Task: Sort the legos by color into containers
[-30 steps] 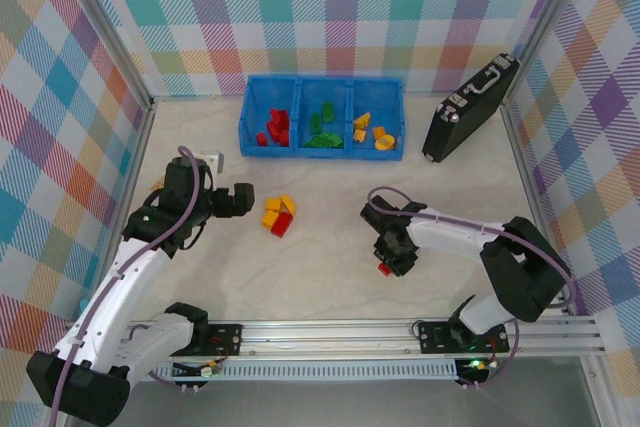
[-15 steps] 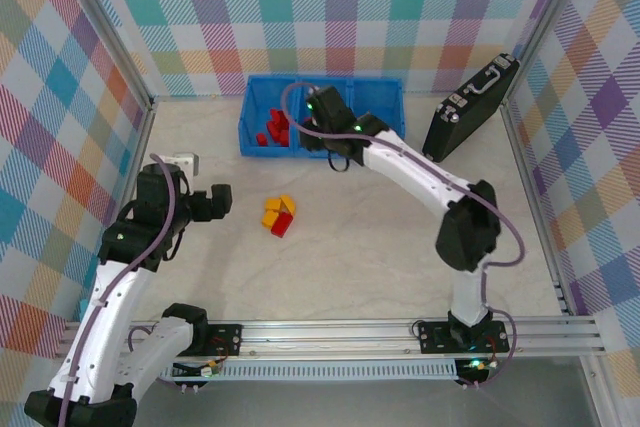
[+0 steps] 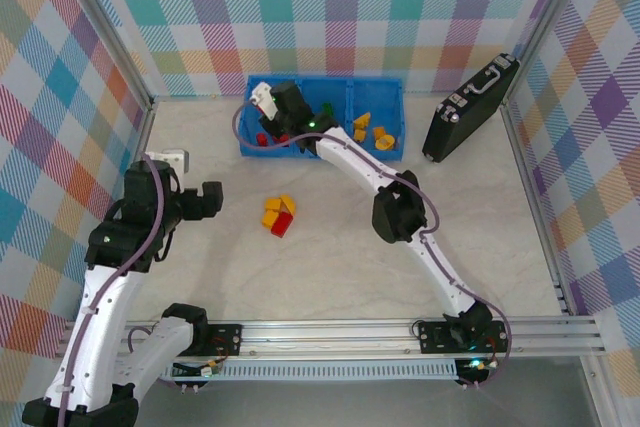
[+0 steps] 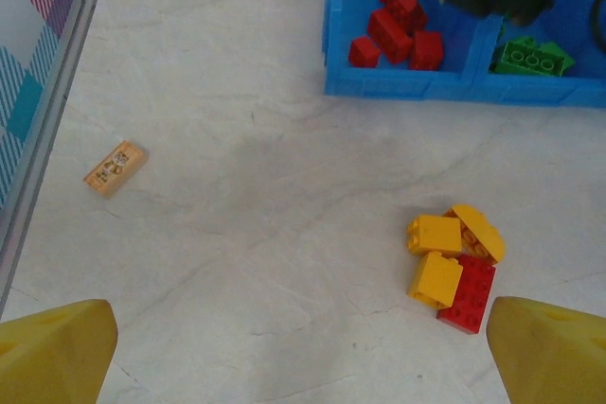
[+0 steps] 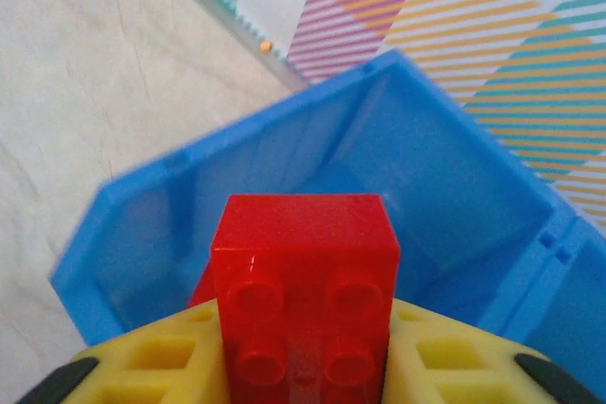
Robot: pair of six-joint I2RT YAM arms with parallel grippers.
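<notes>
The right claw hangs above the nine-o'clock compartment of the blue tray. It pinches a red brick between its yellow fingers, with other red bricks lying in that compartment. The left claw stands spread wide over the counter. At its three o'clock sits a loose pile of yellow and red bricks.

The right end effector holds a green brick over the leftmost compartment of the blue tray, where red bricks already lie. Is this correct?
No, the brick is red, not green: the right wrist view shows it. The right end effector holds a red brick over the leftmost compartment of the blue tray, where red bricks already lie.
</notes>
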